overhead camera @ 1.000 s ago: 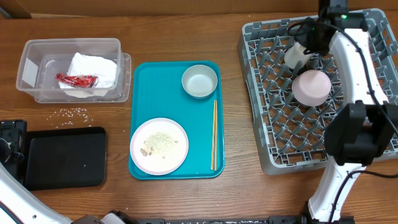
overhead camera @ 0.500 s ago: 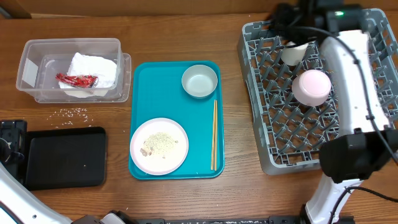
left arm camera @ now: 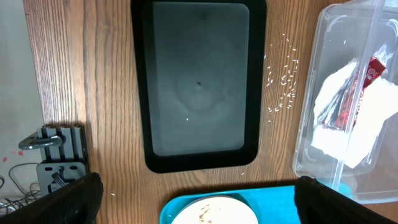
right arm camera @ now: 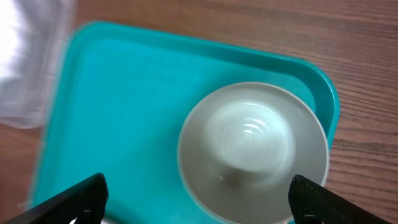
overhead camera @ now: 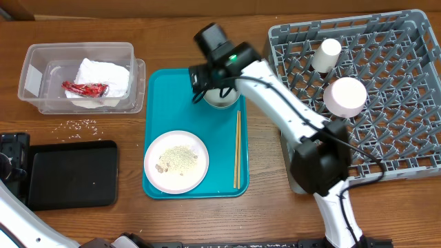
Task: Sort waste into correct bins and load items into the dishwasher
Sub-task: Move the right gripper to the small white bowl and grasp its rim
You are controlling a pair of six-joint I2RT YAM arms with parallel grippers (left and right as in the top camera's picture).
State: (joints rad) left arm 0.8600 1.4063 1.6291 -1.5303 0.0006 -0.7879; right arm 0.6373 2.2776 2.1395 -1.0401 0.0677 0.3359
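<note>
My right gripper hangs open just above the grey-green bowl, one finger over it, the other outside its rim, and nothing held. The bowl sits at the back of the teal tray. A pink plate with rice scraps lies at the tray's front. The cream cup and the upturned pink bowl stand in the grey dish rack. My left gripper is open and empty, high over the black tray.
The clear tub holds a white napkin and a red wrapper. Loose rice lies on the wood between the tub and the black tray. Chopsticks lie along the teal tray's right side.
The right gripper opened and left the cream cup in the rack. Its arm then swung left, from the rack to above the grey-green bowl. The left arm has not moved.
</note>
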